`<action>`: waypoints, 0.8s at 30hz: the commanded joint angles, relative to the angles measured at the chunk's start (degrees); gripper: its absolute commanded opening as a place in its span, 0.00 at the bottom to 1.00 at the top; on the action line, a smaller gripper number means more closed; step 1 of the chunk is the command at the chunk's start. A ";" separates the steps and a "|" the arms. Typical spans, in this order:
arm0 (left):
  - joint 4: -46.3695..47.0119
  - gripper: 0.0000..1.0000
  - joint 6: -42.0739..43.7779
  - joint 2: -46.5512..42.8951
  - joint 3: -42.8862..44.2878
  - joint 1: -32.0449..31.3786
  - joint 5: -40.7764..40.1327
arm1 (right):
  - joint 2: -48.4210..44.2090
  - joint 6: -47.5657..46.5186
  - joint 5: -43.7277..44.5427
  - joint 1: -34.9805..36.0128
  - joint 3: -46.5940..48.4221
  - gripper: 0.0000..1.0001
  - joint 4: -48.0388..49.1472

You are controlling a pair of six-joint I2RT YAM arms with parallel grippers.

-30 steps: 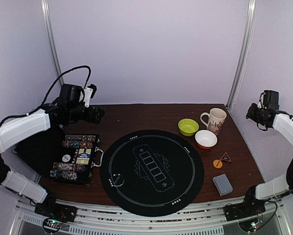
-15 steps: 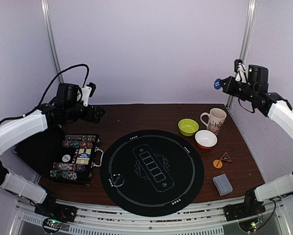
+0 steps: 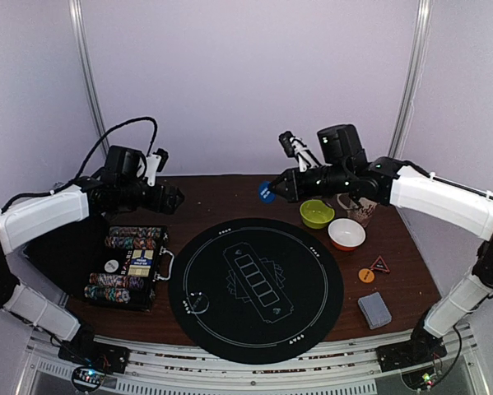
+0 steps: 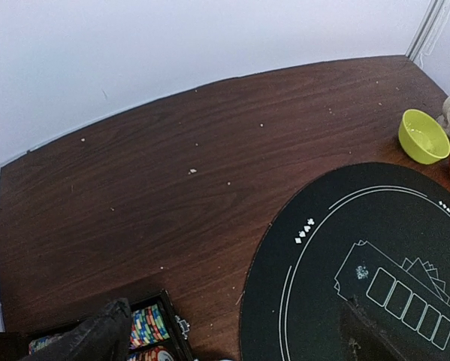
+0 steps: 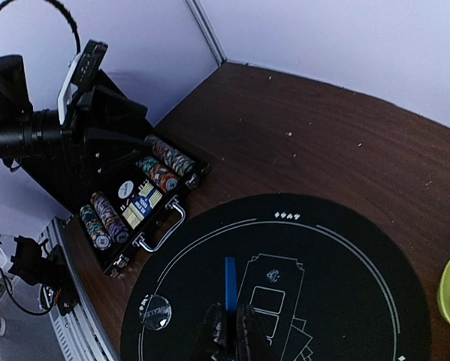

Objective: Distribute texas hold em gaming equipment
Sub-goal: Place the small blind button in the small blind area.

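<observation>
Right gripper [image 3: 279, 187], closed on one blue disc [image 3: 267, 191]. I held it high above the far rim of the mat [image 3: 254, 288], touching nothing below. The pinch was on the disc's two flat faces, near its upper right rim, so most of it stood out beyond my fingertips. I judge this grip was chosen so that the disc could be set down flat once I tipped the wrist over.

Seen from my wrist, the disc [image 5: 230, 283] showed edge-on as a thin blue sliver. That sliver ran straight out from the tips toward the mat's rim. Being round, it had no long axis of its own; only its plane had a direction, in line with my fingers.

Left gripper [image 3: 170, 197], jaws spread fully and empty, hung near the far side of the open case [image 3: 129, 267], well apart from the disc. The deck [image 3: 374, 309], orange disc [image 3: 366, 275] and red triangle [image 3: 379, 264] lay on the table right of the mat, not yet dealt out.
</observation>
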 commanded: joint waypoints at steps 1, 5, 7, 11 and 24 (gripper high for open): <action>2.68 0.98 -1.27 1.07 -0.87 -0.06 1.48 | 2.09 1.60 2.05 3.19 0.84 0.00 -1.51; 3.72 0.98 -1.34 1.38 -2.29 -0.04 2.29 | 4.06 5.73 2.78 4.15 -0.09 0.00 0.24; 4.27 0.98 -1.35 1.99 -2.32 -0.06 2.51 | 5.22 8.40 4.00 5.40 -0.30 0.00 1.37; 4.54 0.98 -1.16 2.76 -0.91 0.01 1.25 | 8.55 16.82 4.09 8.49 -2.09 0.00 11.27; 6.57 0.98 0.17 -0.55 -5.93 0.16 -4.98 | 40.40 27.85 1.58 6.74 17.26 0.00 19.05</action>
